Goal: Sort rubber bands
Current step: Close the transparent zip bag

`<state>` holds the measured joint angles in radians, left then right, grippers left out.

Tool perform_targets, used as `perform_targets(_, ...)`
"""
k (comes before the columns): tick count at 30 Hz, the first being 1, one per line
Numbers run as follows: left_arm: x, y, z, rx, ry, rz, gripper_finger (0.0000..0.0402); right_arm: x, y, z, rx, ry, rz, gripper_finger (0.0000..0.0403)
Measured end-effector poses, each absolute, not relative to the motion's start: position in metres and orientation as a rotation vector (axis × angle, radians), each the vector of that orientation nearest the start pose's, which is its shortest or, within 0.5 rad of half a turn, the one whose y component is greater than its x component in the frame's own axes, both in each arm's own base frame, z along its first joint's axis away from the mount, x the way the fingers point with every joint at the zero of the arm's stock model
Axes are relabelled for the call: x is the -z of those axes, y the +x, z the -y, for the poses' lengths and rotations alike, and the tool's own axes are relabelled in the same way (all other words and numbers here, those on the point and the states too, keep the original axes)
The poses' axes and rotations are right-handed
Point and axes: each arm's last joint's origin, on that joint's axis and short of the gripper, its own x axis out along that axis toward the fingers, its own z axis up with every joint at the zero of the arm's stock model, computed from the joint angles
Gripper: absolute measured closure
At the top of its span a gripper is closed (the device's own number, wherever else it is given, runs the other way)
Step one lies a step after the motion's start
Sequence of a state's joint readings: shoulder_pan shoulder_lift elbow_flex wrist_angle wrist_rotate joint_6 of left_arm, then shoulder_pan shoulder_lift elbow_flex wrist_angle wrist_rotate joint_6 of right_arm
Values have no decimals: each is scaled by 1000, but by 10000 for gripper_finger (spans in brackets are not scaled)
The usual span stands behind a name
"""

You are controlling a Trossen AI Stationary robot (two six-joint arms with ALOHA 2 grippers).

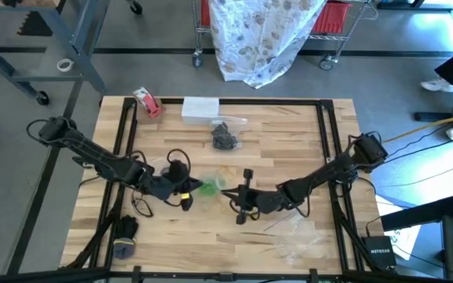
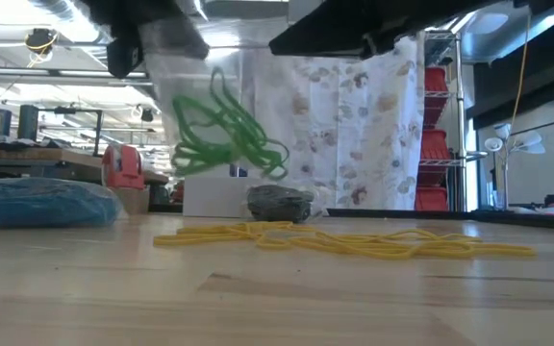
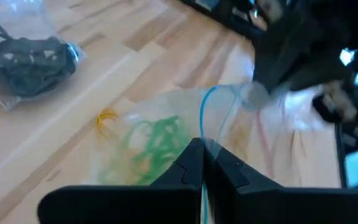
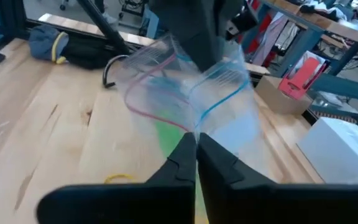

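Both pincers are clenched on one clear bag (image 4: 191, 99): the left pincer (image 3: 202, 163) and the right pincer (image 4: 196, 155). Green bands (image 2: 221, 130) hang inside it above the table (image 1: 289, 141); yellow bands (image 2: 354, 240) lie below.

A clear plastic bag (image 4: 191, 99) hangs pinched at its edge between the fingertips, lifted off the wooden tabletop (image 1: 289, 134). Well beyond the fingers, at the far edge, sit a red-and-white tape roll (image 1: 147, 102) and a white box (image 1: 200, 108).
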<state>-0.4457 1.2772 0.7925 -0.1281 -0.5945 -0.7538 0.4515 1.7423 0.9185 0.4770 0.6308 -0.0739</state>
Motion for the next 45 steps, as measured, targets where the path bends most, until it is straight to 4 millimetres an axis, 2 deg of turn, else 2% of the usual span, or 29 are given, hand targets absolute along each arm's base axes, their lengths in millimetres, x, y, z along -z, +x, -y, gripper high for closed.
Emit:
perform_targets(4, -239, 240, 104, -296, -344, -500, 402, -196, 324, -150, 201, -202, -327, 401)
perform_targets(8, -239, 238, 110, -246, -249, -510, 402, -197, 322, -149, 216, -107, -332, 402)
perform_targets(15, -238, 236, 113, -184, -250, -548, 394, -197, 322, -147, 253, -50, -323, 402)
perform_targets(21, -238, 235, 115, -85, -205, -610, 323, -196, 322, -146, 260, -37, -330, 403)
perform_targets(25, -259, 235, 119, 26, -192, -592, 275, -196, 322, -146, 249, -34, -332, 403)
perform_targets(28, -274, 236, 122, 52, -182, -541, 255, -196, 322, -147, 219, -27, -337, 403)
perform_targets(34, -287, 250, 114, 16, -237, -411, 233, -197, 323, -147, 214, 9, -328, 403)
perform_targets(41, -272, 277, 108, -12, -269, -383, 194, -199, 324, -148, 214, 39, -304, 403)
perform_targets(45, -264, 292, 104, -31, -250, -445, 178, -199, 324, -148, 214, 38, -304, 403)
